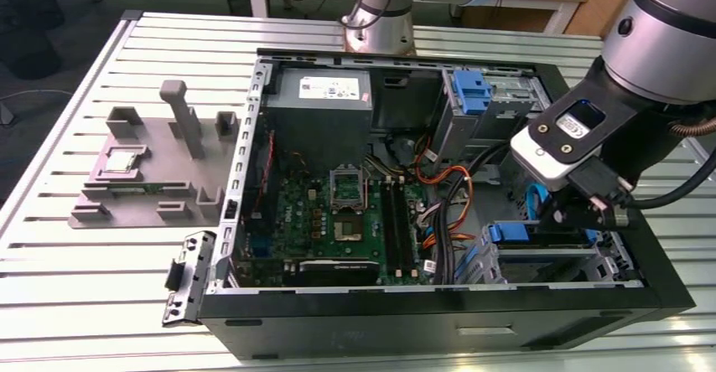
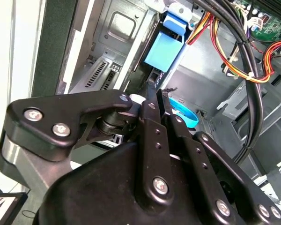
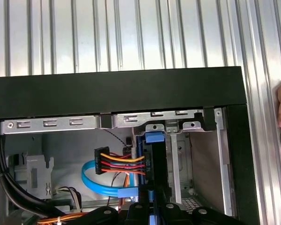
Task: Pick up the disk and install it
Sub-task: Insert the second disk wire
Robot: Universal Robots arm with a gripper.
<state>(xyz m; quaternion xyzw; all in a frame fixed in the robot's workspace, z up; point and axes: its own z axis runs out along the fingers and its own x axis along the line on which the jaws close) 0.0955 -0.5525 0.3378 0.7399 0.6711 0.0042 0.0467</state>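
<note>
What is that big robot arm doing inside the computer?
The robot arm's gripper is reaching down into the open computer case, at the drive cage in the corner at the exterior view's right. In both wrist views its black fingers are closed on the edge of the disk, a drive in a blue carrier standing upright in the metal bay. Coloured power wires and a blue data cable hang beside it. The disk is in the bay, with the gripper holding it.

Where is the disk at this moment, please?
The disk stands on edge inside the computer case, in the drive bay at the exterior view's right, directly beneath the claw; its blue carrier appears in both wrist views.
</note>
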